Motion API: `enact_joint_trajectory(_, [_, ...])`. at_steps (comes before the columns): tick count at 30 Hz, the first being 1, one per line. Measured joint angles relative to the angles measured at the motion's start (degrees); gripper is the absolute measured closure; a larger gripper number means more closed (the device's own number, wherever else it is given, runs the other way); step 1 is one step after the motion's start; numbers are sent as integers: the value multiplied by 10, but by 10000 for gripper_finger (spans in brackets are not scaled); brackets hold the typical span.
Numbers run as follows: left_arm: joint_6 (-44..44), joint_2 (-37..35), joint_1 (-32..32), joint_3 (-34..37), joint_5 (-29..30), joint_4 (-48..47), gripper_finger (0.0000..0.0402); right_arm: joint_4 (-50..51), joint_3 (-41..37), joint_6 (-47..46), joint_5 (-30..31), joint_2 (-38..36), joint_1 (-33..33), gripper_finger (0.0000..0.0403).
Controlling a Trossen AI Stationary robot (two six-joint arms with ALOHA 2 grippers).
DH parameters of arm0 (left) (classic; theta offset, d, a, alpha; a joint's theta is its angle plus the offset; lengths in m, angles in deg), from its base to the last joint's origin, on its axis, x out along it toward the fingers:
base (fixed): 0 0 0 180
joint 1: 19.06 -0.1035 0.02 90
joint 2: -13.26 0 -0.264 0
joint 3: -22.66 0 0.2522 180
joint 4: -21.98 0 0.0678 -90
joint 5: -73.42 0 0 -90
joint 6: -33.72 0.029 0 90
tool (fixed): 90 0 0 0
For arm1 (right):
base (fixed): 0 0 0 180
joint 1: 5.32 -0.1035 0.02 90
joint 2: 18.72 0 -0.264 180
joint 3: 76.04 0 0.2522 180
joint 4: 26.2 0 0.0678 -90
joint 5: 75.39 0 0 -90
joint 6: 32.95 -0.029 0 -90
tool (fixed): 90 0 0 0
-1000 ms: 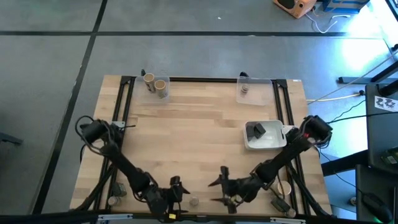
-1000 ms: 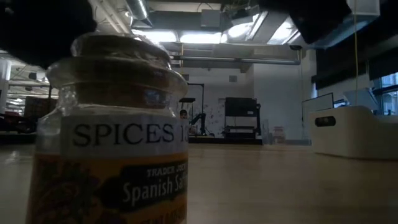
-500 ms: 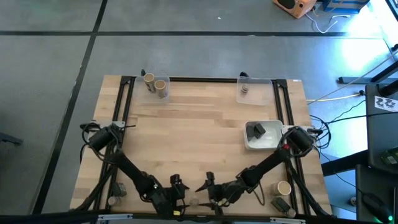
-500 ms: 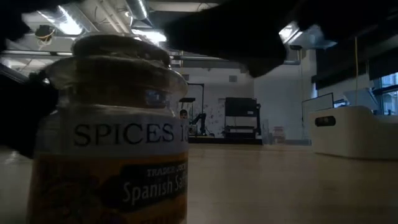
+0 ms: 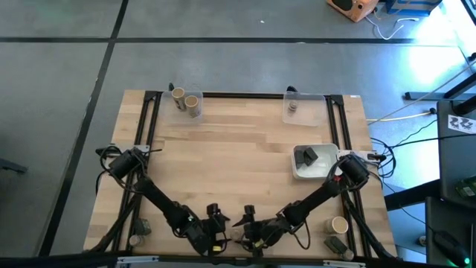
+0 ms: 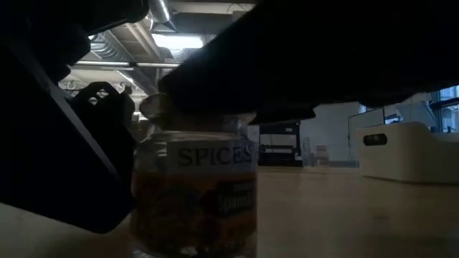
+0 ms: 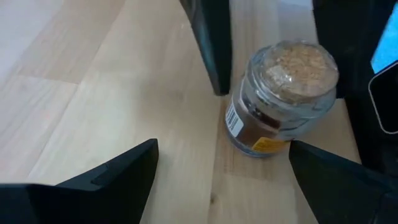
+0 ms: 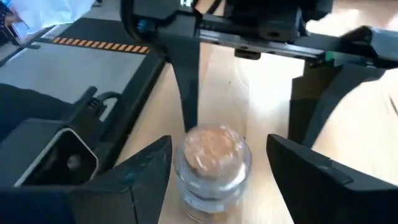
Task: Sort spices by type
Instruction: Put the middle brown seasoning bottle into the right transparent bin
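Near front edge of the surface point(image 5: 245, 160): the right tool point(image 5: 245, 232), jaws open, had swung inward to straddle the cork-topped spice jar point(image 8: 211, 163); the left tool point(image 5: 216, 228), also open, flanked it. Grasp appeared imminent; jar unsorted.

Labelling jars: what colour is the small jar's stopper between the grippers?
Tan cork, clearest in the left wrist view: jar stopper.

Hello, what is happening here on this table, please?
Two robot arms meet at the near edge of the wooden table, around one small spice jar. The right tool and the left tool are both open on either side of the jar; neither grips it yet.
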Motion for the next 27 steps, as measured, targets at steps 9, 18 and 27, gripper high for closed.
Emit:
enact_joint_trajectory(9, [2,0,-5,0,16,0,57,-23,0,1,-3,19,0,145])
enact_joint_trajectory(18, [14,-1,-7,0,17,-1,57,-20,0,10,2,17,3,222])
enact_joint_trajectory(27, [49,-1,-17,0,24,0,57,127,-1,22,50,-66,3,222])
